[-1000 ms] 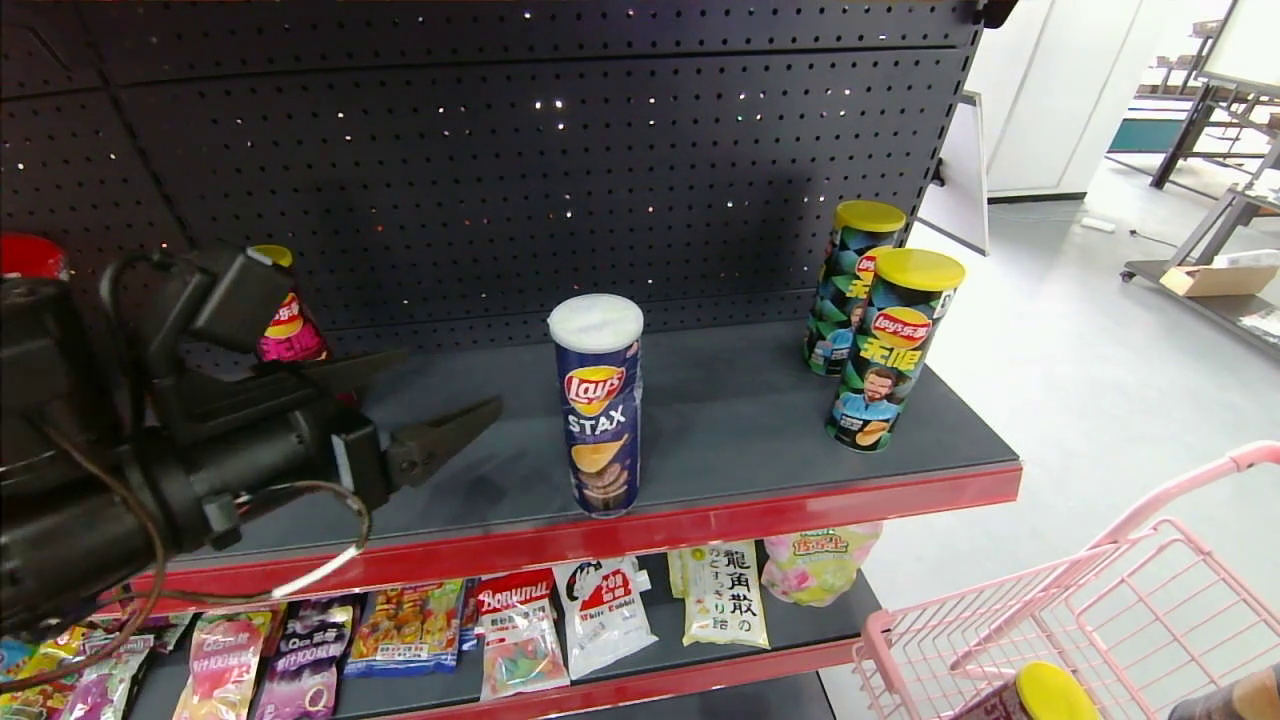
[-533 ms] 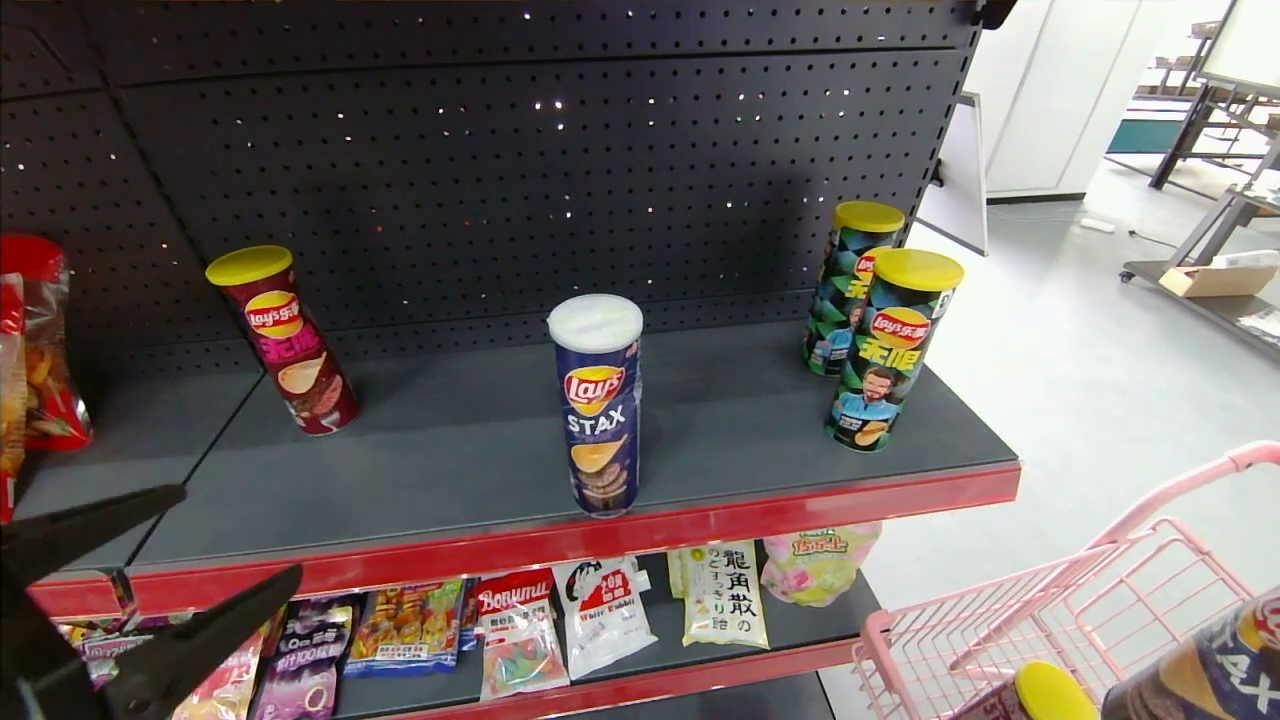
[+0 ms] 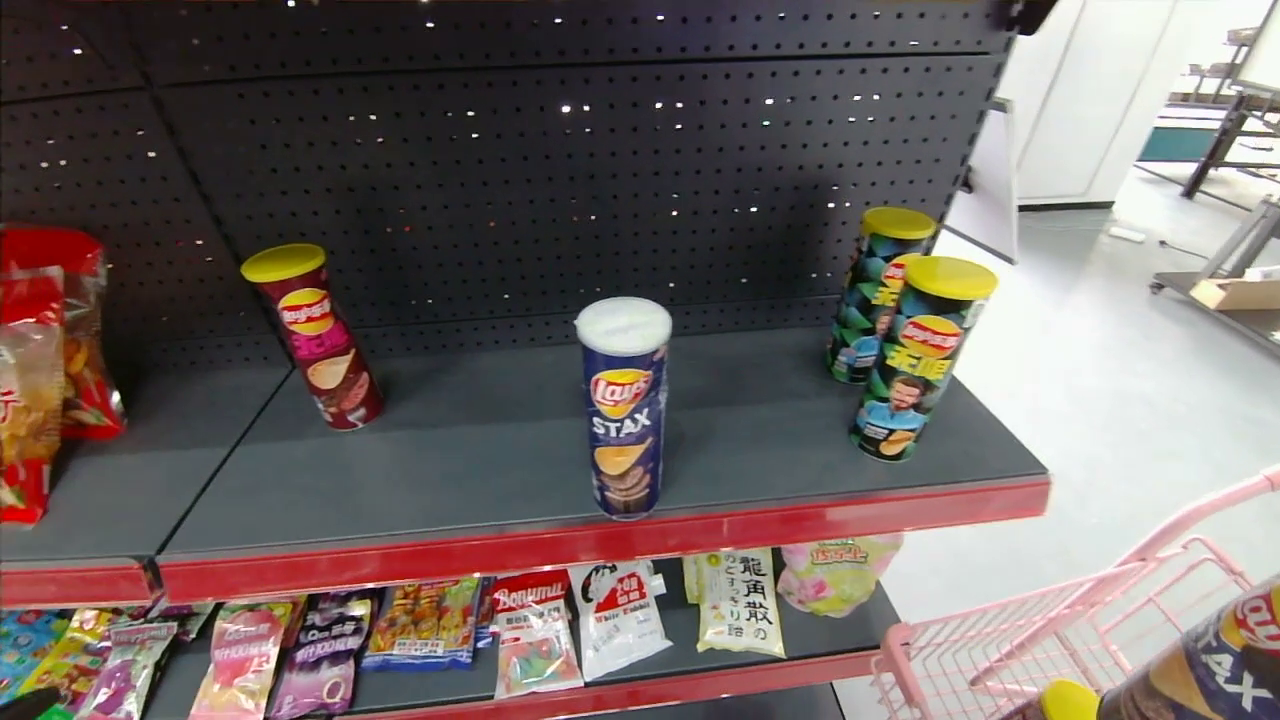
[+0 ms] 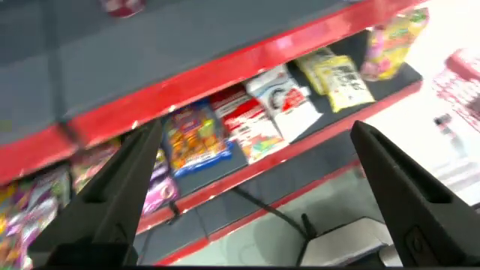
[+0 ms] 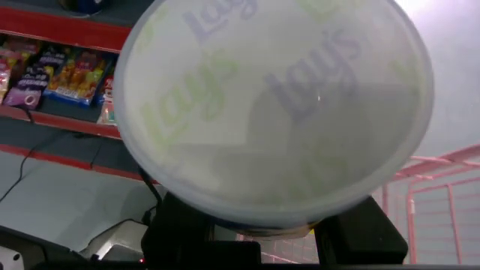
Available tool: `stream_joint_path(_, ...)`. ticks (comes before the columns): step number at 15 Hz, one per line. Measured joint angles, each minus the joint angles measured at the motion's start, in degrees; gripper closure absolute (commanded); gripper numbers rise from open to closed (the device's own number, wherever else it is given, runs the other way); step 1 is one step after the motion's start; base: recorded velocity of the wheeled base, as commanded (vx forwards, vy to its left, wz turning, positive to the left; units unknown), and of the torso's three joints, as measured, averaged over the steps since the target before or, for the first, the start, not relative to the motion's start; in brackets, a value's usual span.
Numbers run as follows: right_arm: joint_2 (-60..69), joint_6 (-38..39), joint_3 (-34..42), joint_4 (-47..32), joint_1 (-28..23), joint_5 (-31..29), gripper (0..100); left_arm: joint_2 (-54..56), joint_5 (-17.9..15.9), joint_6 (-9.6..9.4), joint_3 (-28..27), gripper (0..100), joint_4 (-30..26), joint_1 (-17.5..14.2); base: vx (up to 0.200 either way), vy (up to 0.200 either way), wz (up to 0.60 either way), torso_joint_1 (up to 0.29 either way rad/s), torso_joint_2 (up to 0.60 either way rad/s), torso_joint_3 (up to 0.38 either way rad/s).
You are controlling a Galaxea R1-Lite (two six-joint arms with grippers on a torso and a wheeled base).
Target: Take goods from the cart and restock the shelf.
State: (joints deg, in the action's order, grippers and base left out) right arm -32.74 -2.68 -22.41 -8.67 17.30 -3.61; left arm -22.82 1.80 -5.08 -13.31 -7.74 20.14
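Dark grey board with a red front lip makes up the shelf. Your landmark on it is the blue can, upright under a white lid, close to the front lip at about mid-shelf. To the left of the blue can and farther back stands a maroon can with a yellow lid. To the right of the blue can stand two green cans with yellow lids, one just behind the other, near the shelf's right end. Far to the left of the blue can, past the seam in the board, you have red snack bags. Below the blue can, the lower shelf carries a row of flat snack packets.

Down and to the right of the blue can, off the shelf, you see the pink wire cart, with a yellow-lidded can inside it. Just beside that, over the cart, is a second blue can, well apart from the shelf.

Your right gripper is closed around this second blue can. The right wrist camera looks straight at its pale lid, with the dark gripper parts on either side beneath it.

Your left gripper has its jaws spread wide. It hangs lower than the blue can and to its left, in front of the lower shelf, and the packets show through the gap.
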Motion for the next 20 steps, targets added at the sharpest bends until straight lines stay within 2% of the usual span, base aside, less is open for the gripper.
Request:
stream_joint_path(4, 0.13, -0.02, 0.45, 0.0, 0.01, 0.11, 100, 3.04, 0.09, -0.13, 2.01, 0, -0.05, 0.0, 0.0, 0.0, 0.45, 0.003, 0.0, -0.001)
stream_joint_path(8, 1.29, 0.2, 1.24, 0.13, -0.07, -0.02, 100, 7.34, 0.05, -2.08, 4.11, 0, -2.4, 0.06, 0.0, 0.0, 0.0, 0.0, 0.0, 0.0)
stream_joint_path(10, 3.51, 0.63, 1.74, 0.07, -0.16, -1.15, 100, 10.07, -1.62, -2.27, 4.91, 0, -4.27, 0.41, 0.0, 0.0, 0.0, 0.0, 0.0, 0.0)
stream_joint_path(15, 8.3, 0.37, 2.51, -0.35, -0.21, -3.15, 100, 15.43, -6.4, -2.57, 6.14, 0, -4.3, 1.16, 0.0, 0.0, 0.0, 0.0, 0.0, 0.0)
stream_joint_path(18, 9.53, -0.62, 2.54, -0.35, -0.21, -5.06, 100, 16.87, -7.19, -5.56, 6.18, 0, -4.24, 1.57, 0.0, 0.0, 0.0, 0.0, 0.0, 0.0)
stream_joint_path(20, 10.36, -2.97, 2.51, -0.5, -0.27, -5.19, 100, 18.05, -7.13, -5.67, 6.18, 0, -4.22, 1.63, 0.0, 0.0, 0.0, 0.0, 0.0, 0.0)
